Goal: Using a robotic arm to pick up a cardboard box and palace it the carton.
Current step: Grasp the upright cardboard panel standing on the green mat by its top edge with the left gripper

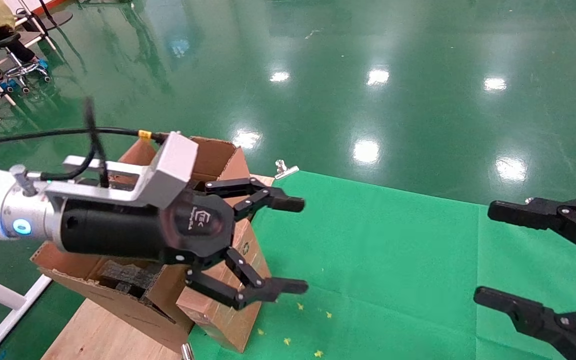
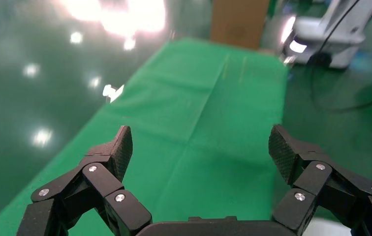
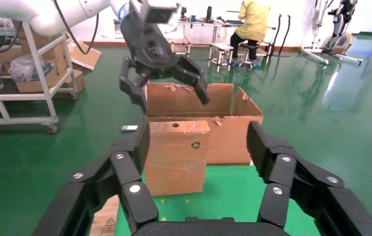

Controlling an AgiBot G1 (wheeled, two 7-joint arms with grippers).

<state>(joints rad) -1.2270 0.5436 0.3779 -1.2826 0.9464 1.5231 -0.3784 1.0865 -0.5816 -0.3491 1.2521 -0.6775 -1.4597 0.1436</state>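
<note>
The small cardboard box stands upright on the green cloth, against the carton's side; its round hole and recycling mark show in the right wrist view. The carton is open, with ragged flaps and black foam inside. The white-and-silver robotic arm's left gripper hangs open and empty just above the small box, not touching it; it also shows in the right wrist view and in its own view. My right gripper is open and empty at the far right, facing the box.
A green cloth covers a wooden table. A metal clip holds the cloth's far edge. A person sits on a stool at the back left. A shelf cart stands beyond the carton.
</note>
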